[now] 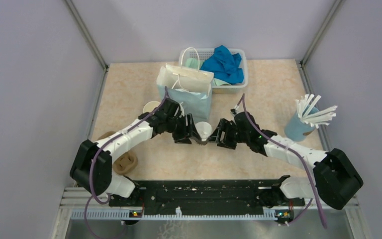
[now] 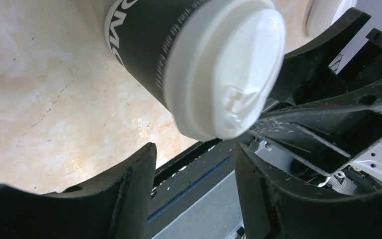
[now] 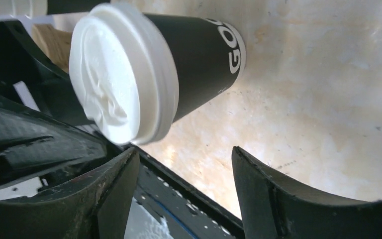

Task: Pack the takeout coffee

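A takeout coffee cup (image 1: 205, 131) stands on the table between my two grippers, with a black wall, white lettering and a round white lid. In the left wrist view the cup (image 2: 199, 64) is just beyond my left gripper (image 2: 194, 149), whose fingers stand open with nothing between them. My right gripper (image 3: 185, 149) is open too, and the same cup (image 3: 144, 69) is just past its left fingertip. From above, the left gripper (image 1: 191, 132) and right gripper (image 1: 219, 134) flank the cup. A lidless cup (image 1: 150, 106) with a cream inside stands left of the bag.
A pale blue paper bag (image 1: 186, 92) with white handles stands open behind the grippers. A white basket (image 1: 241, 57) holding a blue cloth sits at the back. A light blue cup of white sticks (image 1: 298, 127) is at the right. A brown pulp tray (image 1: 124, 162) lies by the left arm.
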Controlling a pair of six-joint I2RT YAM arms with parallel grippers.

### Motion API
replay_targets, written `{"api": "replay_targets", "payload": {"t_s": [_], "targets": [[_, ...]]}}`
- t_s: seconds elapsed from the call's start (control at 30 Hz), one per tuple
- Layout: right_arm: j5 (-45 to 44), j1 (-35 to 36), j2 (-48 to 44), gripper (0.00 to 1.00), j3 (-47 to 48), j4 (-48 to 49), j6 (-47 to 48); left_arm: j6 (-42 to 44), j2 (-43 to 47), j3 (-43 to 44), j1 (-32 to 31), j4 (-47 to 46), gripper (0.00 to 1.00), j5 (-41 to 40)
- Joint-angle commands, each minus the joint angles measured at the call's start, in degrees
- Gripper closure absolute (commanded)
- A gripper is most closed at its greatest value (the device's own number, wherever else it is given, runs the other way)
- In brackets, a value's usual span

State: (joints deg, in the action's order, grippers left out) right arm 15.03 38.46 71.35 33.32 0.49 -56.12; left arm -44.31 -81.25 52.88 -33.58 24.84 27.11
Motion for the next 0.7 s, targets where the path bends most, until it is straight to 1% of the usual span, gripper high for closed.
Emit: {"api": "replay_targets", "payload": {"t_s": [0.0, 0.07, 0.2, 0.3, 0.4, 0.53, 0.67], "targets": [[1.13, 0.30, -1.09, 0.30, 8.35, -14.71, 11.40, 2.03, 2.91, 4.44, -0.27, 1.10, 0.32, -1.03], [0.56, 0.22, -2.35, 0.25, 10.53, -18.47, 14.81, 2.32, 4.52, 5.36, -0.19, 1.66, 0.29, -0.97], [-1.84, 0.29, -4.29, 0.12, 14.25, -22.84, 22.34, 3.05, 8.72, 6.99, 0.42, 4.09, 0.24, -1.94], [-1.87, 0.39, -1.31, 0.09, 19.43, -26.82, 28.69, 4.00, 12.14, 8.02, 1.53, 6.25, 0.21, -3.42], [-5.07, 1.59, 3.29, 0.03, 25.90, -30.86, 34.23, 4.67, 16.36, 8.37, 2.02, 7.41, 0.18, -6.79], [-8.51, 3.94, 9.89, 0.01, 33.48, -35.35, 39.81, 5.74, 22.85, 7.55, 2.11, 8.45, 0.14, -11.70], [-12.09, 7.01, 15.26, 0.01, 38.29, -37.30, 42.42, 6.83, 26.85, 7.76, 2.22, 11.59, 0.13, -14.39]]}}
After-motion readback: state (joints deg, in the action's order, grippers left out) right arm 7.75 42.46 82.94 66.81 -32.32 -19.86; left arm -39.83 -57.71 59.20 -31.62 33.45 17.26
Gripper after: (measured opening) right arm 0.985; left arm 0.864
